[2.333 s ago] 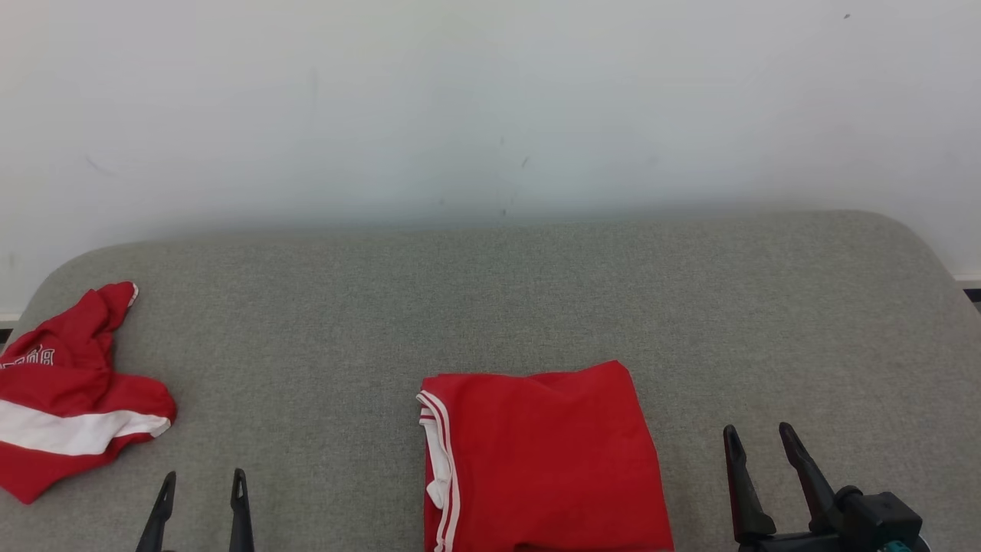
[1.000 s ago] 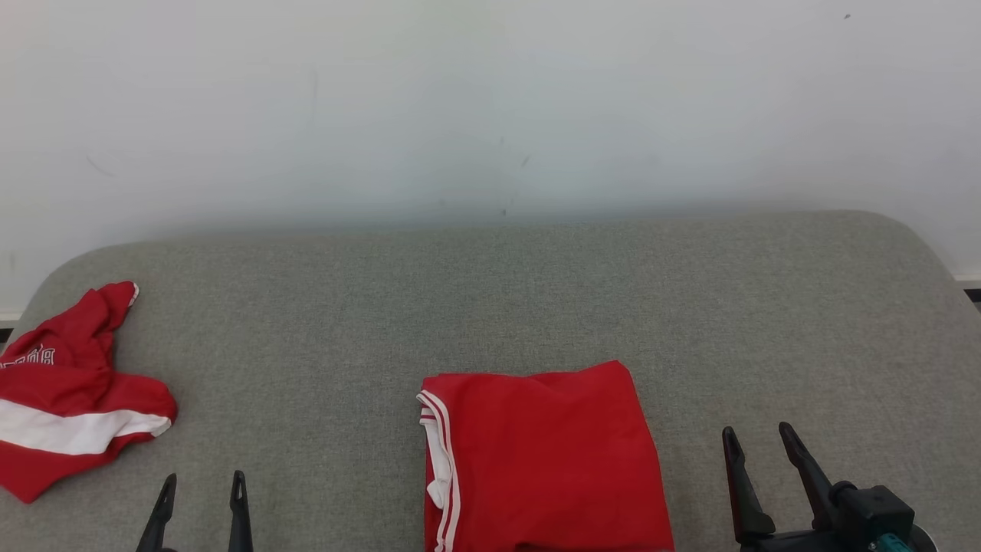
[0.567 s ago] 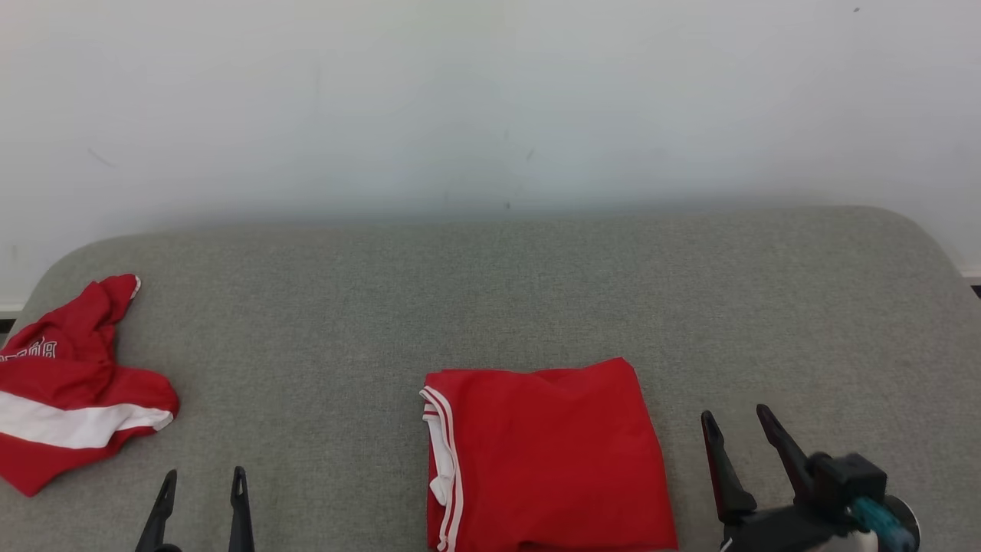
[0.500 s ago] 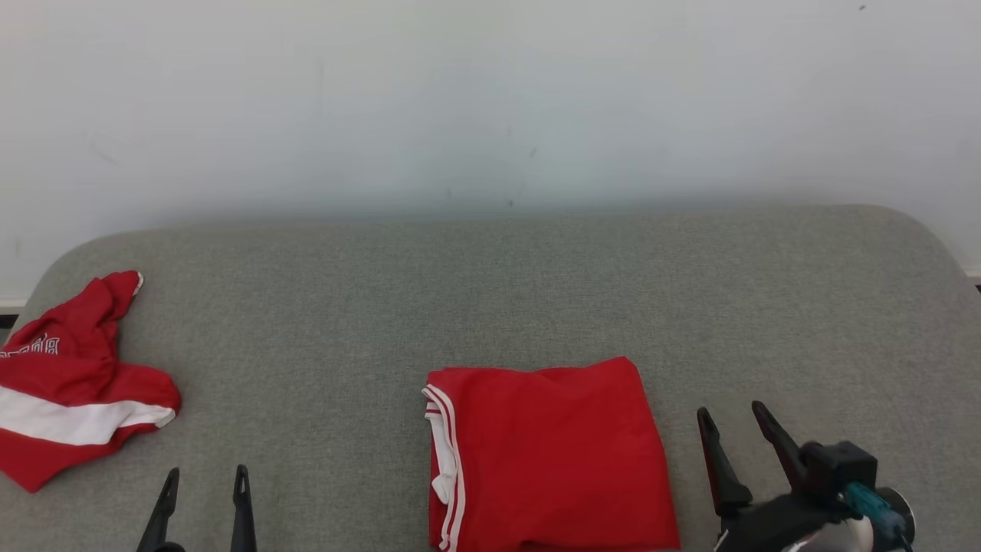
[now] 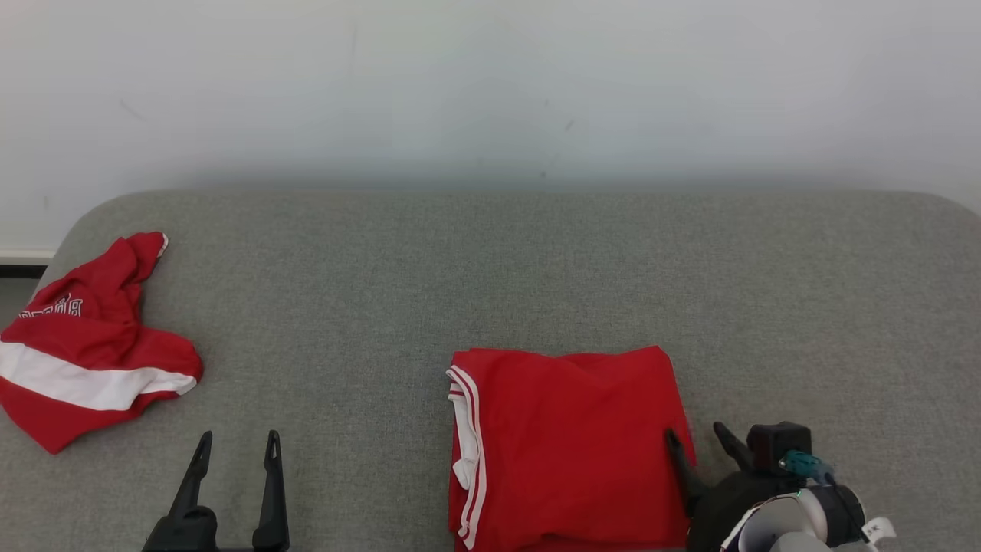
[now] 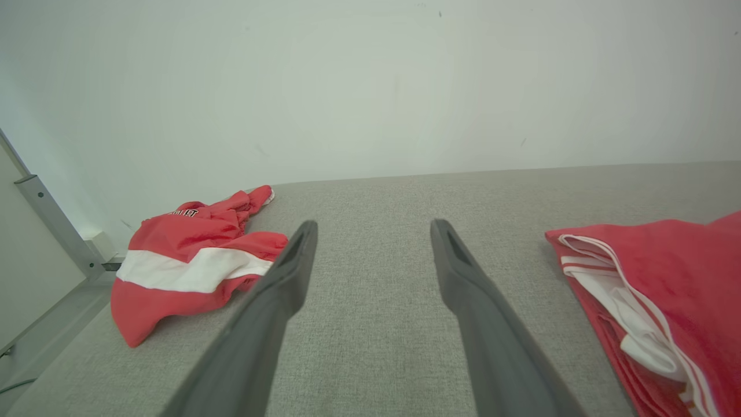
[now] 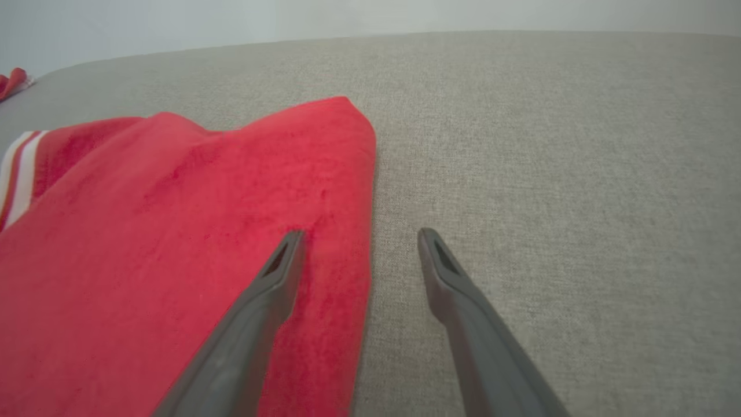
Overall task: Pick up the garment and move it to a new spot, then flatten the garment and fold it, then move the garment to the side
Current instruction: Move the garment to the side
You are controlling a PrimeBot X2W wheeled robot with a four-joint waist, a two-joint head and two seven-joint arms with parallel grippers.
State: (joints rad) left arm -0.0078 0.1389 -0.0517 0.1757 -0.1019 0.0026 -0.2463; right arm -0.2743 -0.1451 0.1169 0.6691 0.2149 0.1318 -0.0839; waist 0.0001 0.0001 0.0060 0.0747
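Having shifted left, right gripper (image 5: 696,432) straddles edge of garment (image 5: 567,437).

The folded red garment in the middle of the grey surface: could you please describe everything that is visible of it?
The folded red garment is soft-looking cloth, folded into a neat, roughly rectangular stack lying flat on the grey padded surface. White striped trim shows in layers along its left edge; its near end leaves the head view. The open right gripper straddles its right edge, one finger over cloth, one over the surface; contact cannot be told.
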